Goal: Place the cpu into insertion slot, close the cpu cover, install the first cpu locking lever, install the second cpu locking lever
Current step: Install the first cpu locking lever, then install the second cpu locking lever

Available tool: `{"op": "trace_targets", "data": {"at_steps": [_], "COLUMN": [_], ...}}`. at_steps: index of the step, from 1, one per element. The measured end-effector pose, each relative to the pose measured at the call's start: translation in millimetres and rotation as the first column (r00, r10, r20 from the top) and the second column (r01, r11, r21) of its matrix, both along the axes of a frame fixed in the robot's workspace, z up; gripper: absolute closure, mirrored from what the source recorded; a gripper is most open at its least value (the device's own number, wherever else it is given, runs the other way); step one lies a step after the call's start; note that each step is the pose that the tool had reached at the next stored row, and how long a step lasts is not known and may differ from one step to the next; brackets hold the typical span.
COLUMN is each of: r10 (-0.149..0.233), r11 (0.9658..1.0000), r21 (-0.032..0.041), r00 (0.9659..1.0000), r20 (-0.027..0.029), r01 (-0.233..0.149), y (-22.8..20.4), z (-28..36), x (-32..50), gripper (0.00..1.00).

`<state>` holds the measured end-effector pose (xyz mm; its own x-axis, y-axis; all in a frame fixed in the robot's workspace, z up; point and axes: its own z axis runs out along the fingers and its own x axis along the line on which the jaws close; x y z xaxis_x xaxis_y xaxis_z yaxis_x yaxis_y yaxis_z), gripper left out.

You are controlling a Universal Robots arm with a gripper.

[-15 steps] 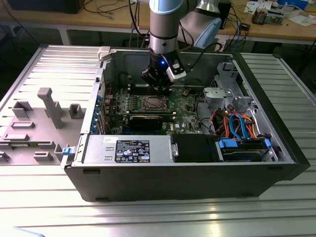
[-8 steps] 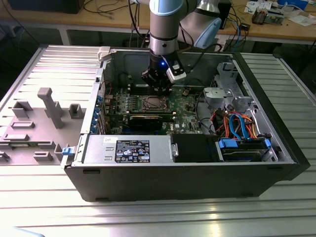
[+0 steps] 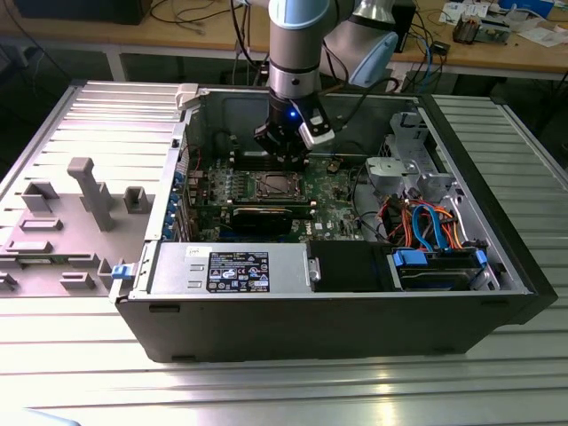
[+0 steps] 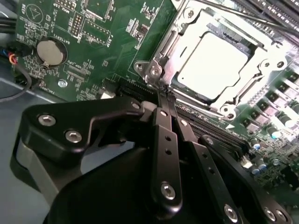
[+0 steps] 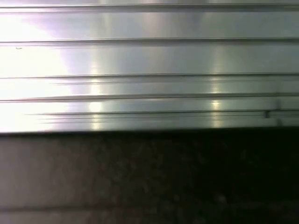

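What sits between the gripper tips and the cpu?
In the second wrist view, the cpu cover frame edge lies between the gripper and the cpu.

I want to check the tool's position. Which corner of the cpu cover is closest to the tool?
The cover corner with the round silver screw, just off the tool. The other corners lie farther across the cpu.

Even, bright light in the exterior view; glare streaks the ribbed metal table point(image 3: 293, 390). The cpu point(image 4: 212, 60) blows out white in the second wrist view. The first wrist view is soft, half glare, half dark.
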<state>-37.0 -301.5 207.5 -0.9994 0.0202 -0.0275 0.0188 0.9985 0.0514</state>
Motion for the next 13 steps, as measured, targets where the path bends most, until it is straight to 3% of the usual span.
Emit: {"op": "trace_targets", "data": {"at_steps": [3,13], "r10": [0.0,0.0], "r11": [1.0,1.0], "r21": [-0.0003,-0.0002], "r00": [1.0,1.0], "r20": [0.0,0.0], "r01": [0.0,0.0], "y": [-3.1,-3.6], "z": [2.0,2.0], "x": [0.1,0.1], "gripper": [0.89,0.89]}}
